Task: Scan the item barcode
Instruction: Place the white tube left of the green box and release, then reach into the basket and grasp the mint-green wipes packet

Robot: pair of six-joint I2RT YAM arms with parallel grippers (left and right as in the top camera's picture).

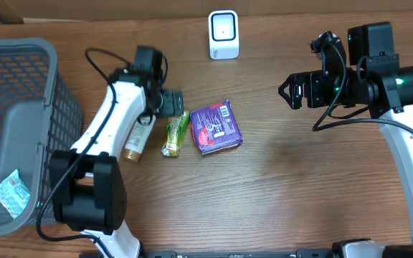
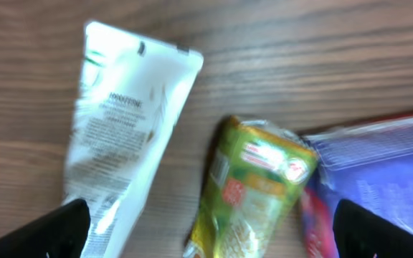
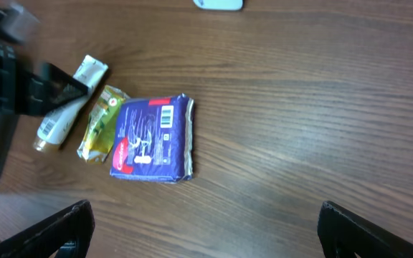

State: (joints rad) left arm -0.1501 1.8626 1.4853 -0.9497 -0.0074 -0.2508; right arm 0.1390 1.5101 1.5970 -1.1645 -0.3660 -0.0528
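Note:
Three items lie side by side on the wooden table: a white tube, a green snack packet and a purple pack whose barcode faces up. My left gripper hovers open just above them; in the left wrist view its jaws straddle the tube and the green packet, holding nothing. The white scanner stands at the back centre. Off to the right, my right gripper hangs open and empty over bare wood, well clear of the purple pack.
A grey mesh basket fills the left side of the table, with a teal packet inside it. The left arm's black cable loops near the basket's back corner.

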